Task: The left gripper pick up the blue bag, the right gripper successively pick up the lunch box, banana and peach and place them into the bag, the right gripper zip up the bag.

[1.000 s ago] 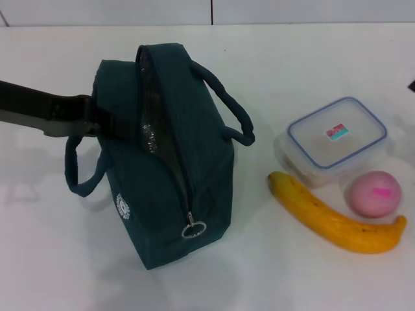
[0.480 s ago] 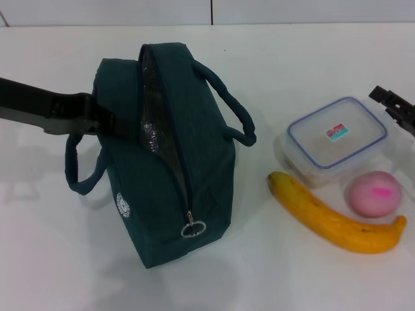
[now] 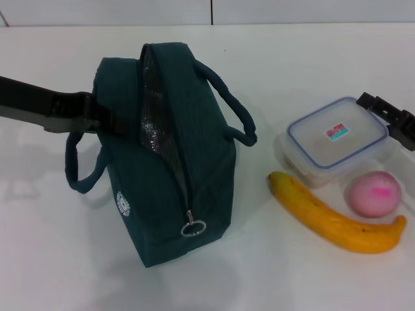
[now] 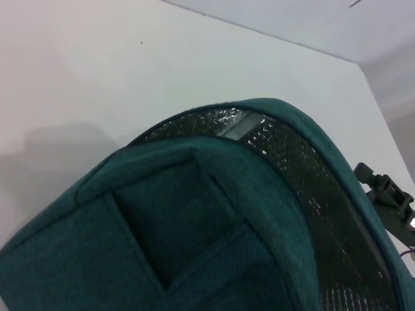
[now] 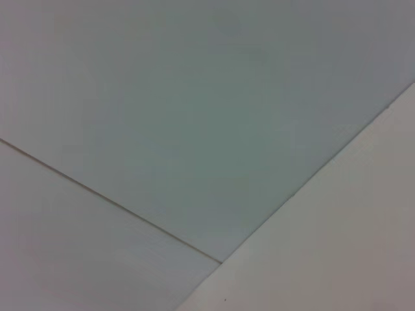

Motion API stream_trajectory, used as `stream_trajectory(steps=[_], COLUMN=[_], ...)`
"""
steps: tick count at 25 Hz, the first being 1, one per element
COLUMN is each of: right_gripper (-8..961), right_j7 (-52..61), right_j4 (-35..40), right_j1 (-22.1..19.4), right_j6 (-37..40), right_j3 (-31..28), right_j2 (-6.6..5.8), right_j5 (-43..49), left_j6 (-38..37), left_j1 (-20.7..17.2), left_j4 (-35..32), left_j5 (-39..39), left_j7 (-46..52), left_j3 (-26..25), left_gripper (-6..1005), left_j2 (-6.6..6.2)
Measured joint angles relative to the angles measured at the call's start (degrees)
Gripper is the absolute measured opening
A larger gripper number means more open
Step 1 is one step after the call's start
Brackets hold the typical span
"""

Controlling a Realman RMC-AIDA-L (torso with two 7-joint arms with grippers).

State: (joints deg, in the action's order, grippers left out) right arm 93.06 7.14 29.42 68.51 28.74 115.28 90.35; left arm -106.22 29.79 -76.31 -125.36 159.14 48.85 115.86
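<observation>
The blue bag (image 3: 188, 162) stands upright on the white table, left of centre in the head view. Its zipper is open, showing silver foil lining (image 3: 152, 110), and the ring pull (image 3: 193, 229) is at the near end. My left gripper (image 3: 111, 122) comes in from the left and is shut on the bag's left side, by the left handle. The left wrist view shows the bag's top (image 4: 194, 233). The lunch box (image 3: 337, 139), banana (image 3: 331, 220) and peach (image 3: 375, 193) lie at the right. My right gripper (image 3: 384, 111) is at the right edge, just above the lunch box's far corner.
The bag's second handle (image 3: 230, 107) arches out on its right side, towards the lunch box. The table's far edge meets a pale wall (image 3: 207, 11). The right wrist view shows only wall and table edge. My right gripper also shows in the left wrist view (image 4: 384, 195).
My right gripper has come into view from the right edge and moved left and nearer to the lunch box's far corner. The bag and my left gripper have hardly moved.
</observation>
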Motion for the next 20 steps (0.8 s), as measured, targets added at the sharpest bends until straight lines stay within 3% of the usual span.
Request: stream_trajectory(steps=[20], right_gripper=[870], right_j7=[3.87], right_j4=[-0.46], right_j1=[-0.03], right_j6=[4.64], right_j3=[-0.27], right_j2=[0.18], right_j5=[-0.44], left_j6=[0.51], left_j1=[1.42], left_j4=[1.0], left_j5=[-0.16], left_j7=[-1.52], left_j3=[-0.32], left_gripper=[36], left_j2=[-0.64])
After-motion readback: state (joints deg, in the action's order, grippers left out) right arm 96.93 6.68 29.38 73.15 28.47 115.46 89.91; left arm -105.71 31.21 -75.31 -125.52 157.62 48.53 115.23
